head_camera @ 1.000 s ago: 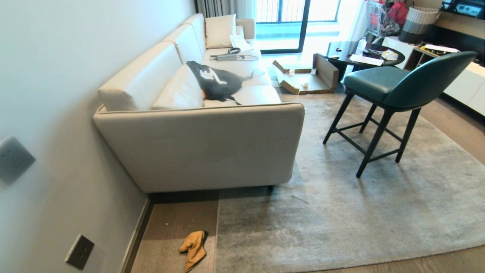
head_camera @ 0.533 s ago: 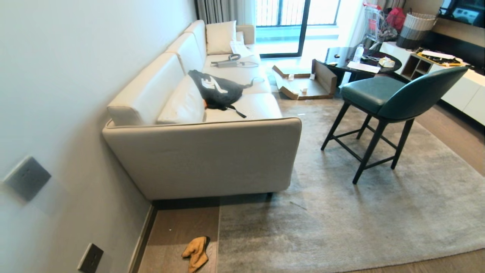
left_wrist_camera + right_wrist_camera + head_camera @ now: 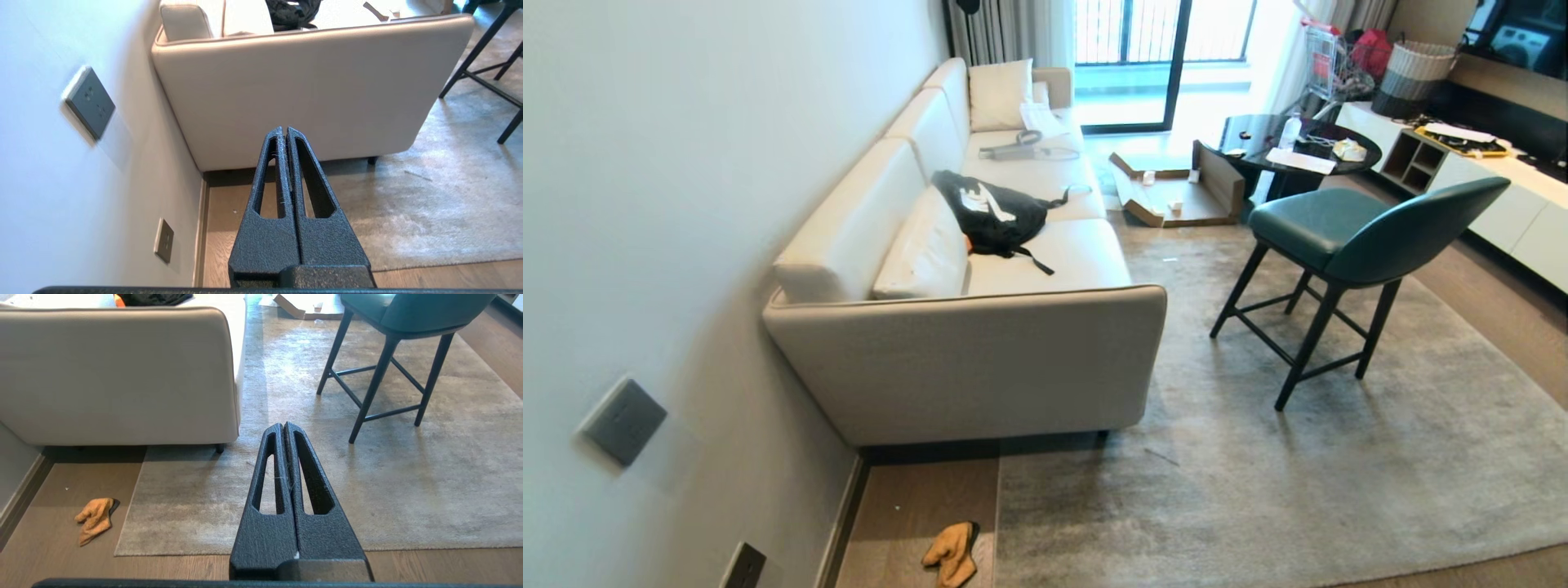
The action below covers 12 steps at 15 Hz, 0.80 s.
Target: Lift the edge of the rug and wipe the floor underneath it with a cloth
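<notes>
Just crumpled mustard-tan cloth (image 3: 951, 555) beside flat grey rug edge (image 3: 997, 523).

The floor (image 3: 61, 559) carries the cloth (image 3: 94, 519), rug edge (image 3: 130, 506) and sofa (image 3: 118, 375).

Two matching black pincers are all that shows of the machine: the left pincer (image 3: 286, 130) and the right pincer (image 3: 283, 425) each taper to a narrow tip, their fingers moulded in rough, speckled plastic with a long slot cut through each one. A few pale fibres cling to the inner edges. A dark, smooth bar runs beneath each base.
</notes>
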### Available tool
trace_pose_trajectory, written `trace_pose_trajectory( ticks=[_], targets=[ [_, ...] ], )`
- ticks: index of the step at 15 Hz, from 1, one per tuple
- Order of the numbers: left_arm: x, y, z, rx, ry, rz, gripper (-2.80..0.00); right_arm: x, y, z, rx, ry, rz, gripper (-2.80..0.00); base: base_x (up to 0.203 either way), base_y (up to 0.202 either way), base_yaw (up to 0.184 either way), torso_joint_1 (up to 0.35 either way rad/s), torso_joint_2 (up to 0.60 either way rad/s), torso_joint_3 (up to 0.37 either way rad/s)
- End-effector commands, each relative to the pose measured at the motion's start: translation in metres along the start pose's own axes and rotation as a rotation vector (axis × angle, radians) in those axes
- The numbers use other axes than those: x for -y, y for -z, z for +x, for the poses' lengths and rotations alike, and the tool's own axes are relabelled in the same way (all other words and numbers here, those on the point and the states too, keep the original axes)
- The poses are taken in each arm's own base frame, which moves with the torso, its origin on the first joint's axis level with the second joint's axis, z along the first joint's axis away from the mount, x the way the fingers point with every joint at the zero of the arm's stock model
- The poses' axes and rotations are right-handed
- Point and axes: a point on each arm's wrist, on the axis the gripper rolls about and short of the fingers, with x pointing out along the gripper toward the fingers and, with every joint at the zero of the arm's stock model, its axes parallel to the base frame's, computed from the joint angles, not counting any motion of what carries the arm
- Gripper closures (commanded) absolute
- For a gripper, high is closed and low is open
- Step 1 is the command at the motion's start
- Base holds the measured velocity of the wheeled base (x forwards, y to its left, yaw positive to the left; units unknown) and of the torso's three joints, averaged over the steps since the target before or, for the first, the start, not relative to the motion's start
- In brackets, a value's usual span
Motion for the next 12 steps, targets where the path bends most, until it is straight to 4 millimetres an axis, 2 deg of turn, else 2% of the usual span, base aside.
trace_pose_trajectory(
  ticks=[1, 7, 12],
  targets=[
    [0.0000, 0.0000, 0.0000, 0.000, 0.000, 0.000, 0.00, 0.0000, -0.0001, 0.0001, -0.001, -0.001, -0.002, 0.00, 0.000, 0.000, 0.000, 0.187, -0.56, -0.363],
    [0.0000, 0.0000, 0.0000, 0.000, 0.000, 0.000, 0.00, 0.0000, -0.0001, 0.0001, -0.001, -0.001, -0.001, 0.00, 0.000, 0.000, 0.000, 0.224, -0.58, -0.362],
    [0.0000, 0.0000, 0.0000, 0.000, 0.000, 0.000, 0.00, 0.0000, -0.0001, 0.0001, -0.001, -0.001, -0.001, 0.00, 0.000, 0.000, 0.000, 0.165, -0.39, -0.236]
  ],
)
